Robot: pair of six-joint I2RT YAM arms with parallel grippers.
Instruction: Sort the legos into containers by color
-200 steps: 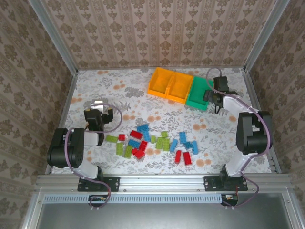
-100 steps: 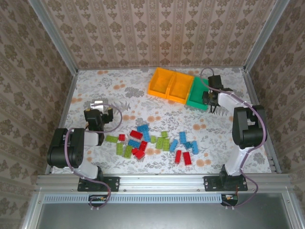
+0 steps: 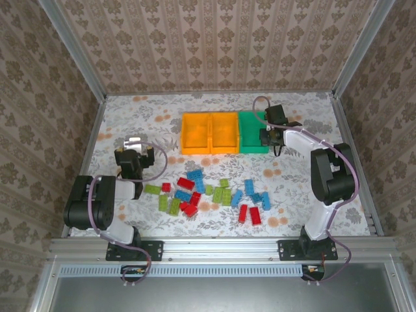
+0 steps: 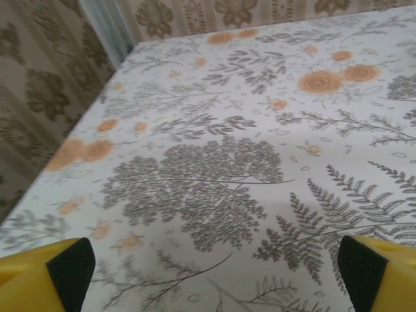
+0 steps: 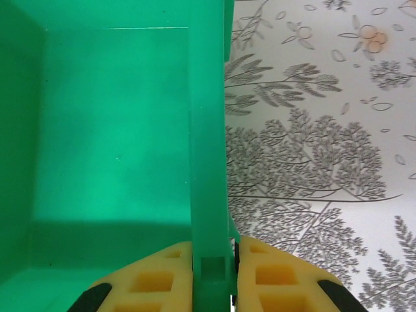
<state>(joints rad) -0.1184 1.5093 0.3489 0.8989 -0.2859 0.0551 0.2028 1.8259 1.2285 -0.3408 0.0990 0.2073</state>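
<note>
Three joined bins stand in a row at mid-table: two orange bins [image 3: 209,133] and one teal-green bin [image 3: 250,131] on the right end. My right gripper [image 3: 268,135] is shut on the teal-green bin's right wall [image 5: 208,175], one finger inside and one outside; the bin's floor looks bare. Red, blue and lime green legos [image 3: 208,194] lie scattered on the floral tabletop nearer the arm bases. My left gripper [image 3: 135,148] hovers at the left over bare table, its yellow fingers [image 4: 45,273] wide apart with nothing between them.
The floral table [image 3: 162,127] is walled by patterned panels and an aluminium frame [image 3: 221,247] along the near edge. Bare table lies between the bins and the lego pile, and to the left of the bins.
My right gripper has dragged the row of bins leftward and turned it square to the table; the bins were angled at the back right before. The left arm stayed still.
</note>
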